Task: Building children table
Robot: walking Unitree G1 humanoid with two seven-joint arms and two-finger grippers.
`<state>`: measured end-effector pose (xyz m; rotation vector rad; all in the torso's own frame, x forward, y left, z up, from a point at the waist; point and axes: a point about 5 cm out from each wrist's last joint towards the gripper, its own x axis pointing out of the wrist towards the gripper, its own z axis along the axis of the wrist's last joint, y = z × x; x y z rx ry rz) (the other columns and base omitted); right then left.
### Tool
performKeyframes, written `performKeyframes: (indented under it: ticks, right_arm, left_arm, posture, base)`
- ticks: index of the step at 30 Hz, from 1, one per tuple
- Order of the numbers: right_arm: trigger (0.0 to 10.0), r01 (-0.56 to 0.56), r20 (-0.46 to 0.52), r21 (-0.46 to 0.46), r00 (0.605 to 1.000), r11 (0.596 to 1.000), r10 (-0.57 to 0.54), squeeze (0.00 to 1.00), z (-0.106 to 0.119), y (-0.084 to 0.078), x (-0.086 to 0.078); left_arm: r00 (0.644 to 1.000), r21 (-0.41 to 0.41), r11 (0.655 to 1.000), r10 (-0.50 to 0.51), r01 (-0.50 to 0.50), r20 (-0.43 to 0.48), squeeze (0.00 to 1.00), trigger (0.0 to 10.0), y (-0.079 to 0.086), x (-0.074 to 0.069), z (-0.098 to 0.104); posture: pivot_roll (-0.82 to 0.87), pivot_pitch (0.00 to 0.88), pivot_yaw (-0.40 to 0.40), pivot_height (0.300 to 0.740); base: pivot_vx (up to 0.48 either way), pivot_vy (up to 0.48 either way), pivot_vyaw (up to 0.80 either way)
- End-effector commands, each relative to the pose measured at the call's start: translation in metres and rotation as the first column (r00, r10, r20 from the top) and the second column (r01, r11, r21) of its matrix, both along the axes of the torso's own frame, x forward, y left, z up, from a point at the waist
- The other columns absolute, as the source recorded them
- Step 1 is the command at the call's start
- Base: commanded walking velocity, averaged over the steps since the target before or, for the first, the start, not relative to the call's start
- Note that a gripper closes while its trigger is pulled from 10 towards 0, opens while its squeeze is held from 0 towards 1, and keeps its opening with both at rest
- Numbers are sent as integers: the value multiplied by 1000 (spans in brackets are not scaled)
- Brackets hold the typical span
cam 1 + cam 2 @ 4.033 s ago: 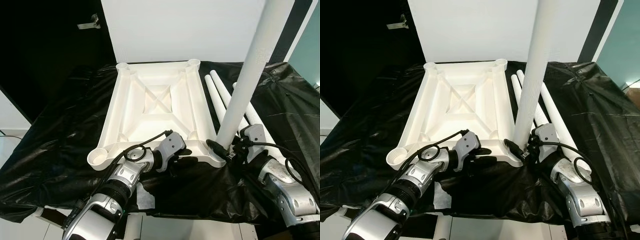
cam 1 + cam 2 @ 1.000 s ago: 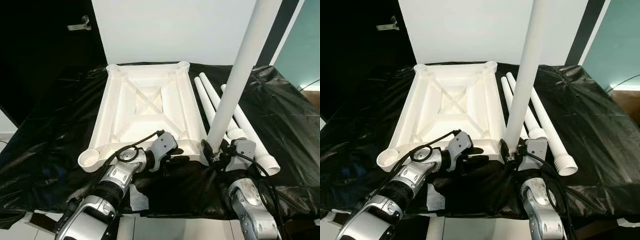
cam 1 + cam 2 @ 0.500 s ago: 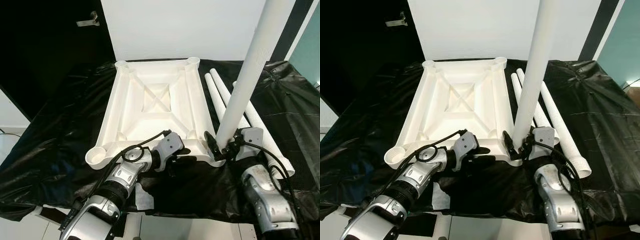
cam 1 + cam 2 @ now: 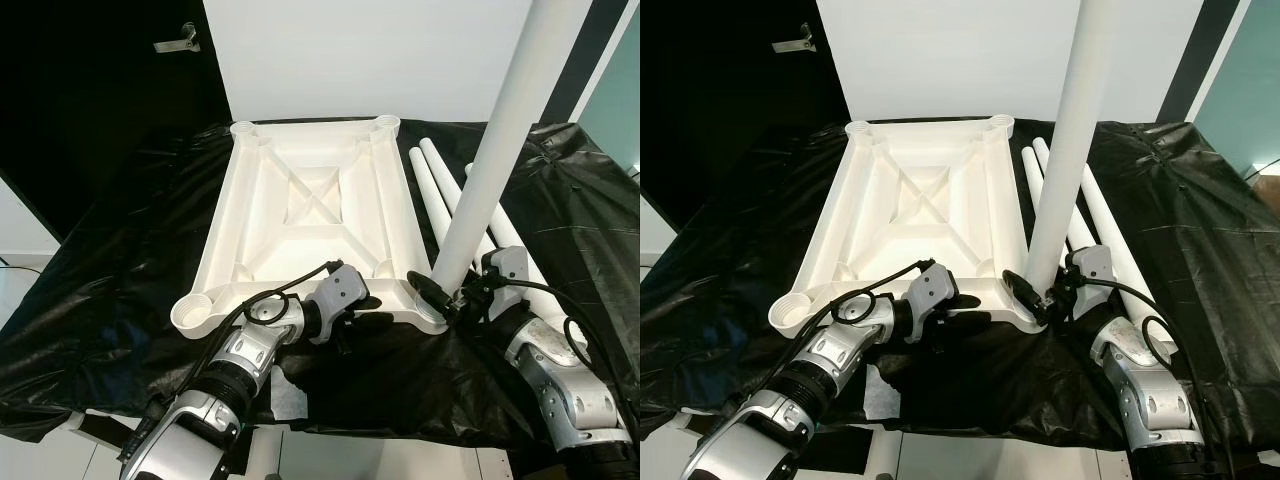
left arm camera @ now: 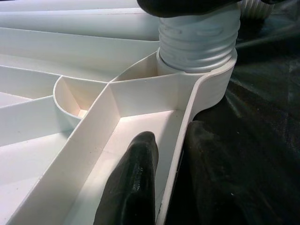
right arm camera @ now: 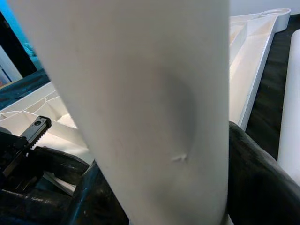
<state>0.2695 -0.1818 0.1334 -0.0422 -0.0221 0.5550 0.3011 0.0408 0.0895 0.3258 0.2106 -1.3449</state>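
Right tool [image 4: 448,296] pinches upright leg [image 4: 490,165]; left tool [image 4: 358,322] pinches tabletop rim [image 5: 180,140].

Perhaps a home: door handle [image 4: 176,42], white wall [image 4: 380,55].

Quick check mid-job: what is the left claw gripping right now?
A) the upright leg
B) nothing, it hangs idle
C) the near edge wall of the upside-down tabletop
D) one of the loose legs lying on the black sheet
C: the left claw has one finger inside and one outside the tabletop edge wall, while the right claw holds the upright leg.
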Motion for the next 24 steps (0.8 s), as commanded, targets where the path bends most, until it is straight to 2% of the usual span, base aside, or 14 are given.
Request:
performKeyframes:
  ticks: [1, 5, 6, 7, 8, 9, 10, 11, 12, 13, 14, 15, 21, 24]
  right_arm:
    - [0, 12, -43, 47, 999, 999, -10, 0, -4, -5, 2]
    - [0, 20, -64, 68, 998, 997, -16, 0, -7, -4, 1]
    - [0, 70, -78, 88, 995, 994, -64, 0, -11, -3, 1]
    - [0, 70, -78, 88, 995, 994, -64, 0, -11, -3, 1]
    - [0, 221, -90, 49, 972, 974, -216, 0, -18, -6, 3]
    - [0, 221, -90, 49, 972, 974, -216, 0, -18, -6, 3]
    - [0, 456, -129, -22, 881, 889, -455, 0, -31, -18, 2]
    - [0, 456, -129, -22, 881, 889, -455, 0, -31, -18, 2]
    - [0, 598, -135, -80, 786, 798, -603, 0, -41, -24, -6]
    - [0, 598, -135, -80, 786, 798, -603, 0, -41, -24, -6]
    - [0, 667, -131, -108, 726, 738, -675, 0, -47, -23, -13]
    - [0, 690, -131, -112, 704, 716, -698, 0, -50, -18, -19]
    - [0, 720, -140, -69, 679, 691, -721, 0, -47, -6, -19]
    - [0, 716, -142, -58, 684, 696, -716, 0, -46, -3, -17]
  left_arm:
    - [990, 122, 991, -33, 50, -134, 0, 10000, 11, -16, -34]
    - [991, 123, 991, -32, 49, -132, 0, 10000, 11, -15, -34]
    - [991, 124, 991, -33, 49, -131, 0, 10000, 11, -15, -34]
    - [991, 124, 991, -33, 49, -131, 0, 10000, 11, -15, -34]
    - [991, 123, 991, -34, 51, -132, 0, 10000, 11, -16, -34]
    - [991, 123, 991, -34, 51, -132, 0, 10000, 11, -16, -34]
    - [991, 123, 991, -36, 52, -132, 0, 10000, 11, -16, -34]
    - [991, 123, 991, -36, 52, -132, 0, 10000, 11, -16, -34]
    - [991, 121, 991, -36, 52, -132, 0, 10000, 11, -17, -34]
    - [991, 121, 991, -36, 52, -132, 0, 10000, 11, -17, -34]
    - [990, 122, 991, -37, 53, -133, 0, 10000, 11, -17, -35]
    - [990, 123, 991, -39, 56, -134, 0, 10000, 11, -18, -35]
    - [990, 130, 990, -41, 58, -131, 0, 10000, 13, -17, -35]
    - [991, 128, 990, -41, 58, -130, 0, 10000, 13, -16, -34]
  posture:
    - [-71, 0, 21, 740]
    - [-72, 0, 20, 740]
    - [-72, 0, 19, 740]
    - [-72, 0, 19, 740]
    - [-69, 0, 17, 740]
    - [-69, 0, 17, 740]
    - [-66, 0, 15, 740]
    - [-66, 0, 15, 740]
    - [-61, 0, 14, 740]
    - [-61, 0, 14, 740]
    - [-62, 0, 16, 740]
    - [-62, 0, 19, 740]
    - [-62, 0, 23, 740]
    - [-62, 0, 25, 740]
  base:
    - [0, 0, 0]
    - [0, 0, 0]
    - [0, 0, 0]
    - [0, 0, 0]
    - [0, 0, 0]
    - [0, 0, 0]
    - [0, 0, 0]
    - [0, 0, 0]
    - [0, 0, 0]
    - [0, 0, 0]
    - [0, 0, 0]
    - [0, 0, 0]
    - [0, 0, 0]
    - [0, 0, 0]
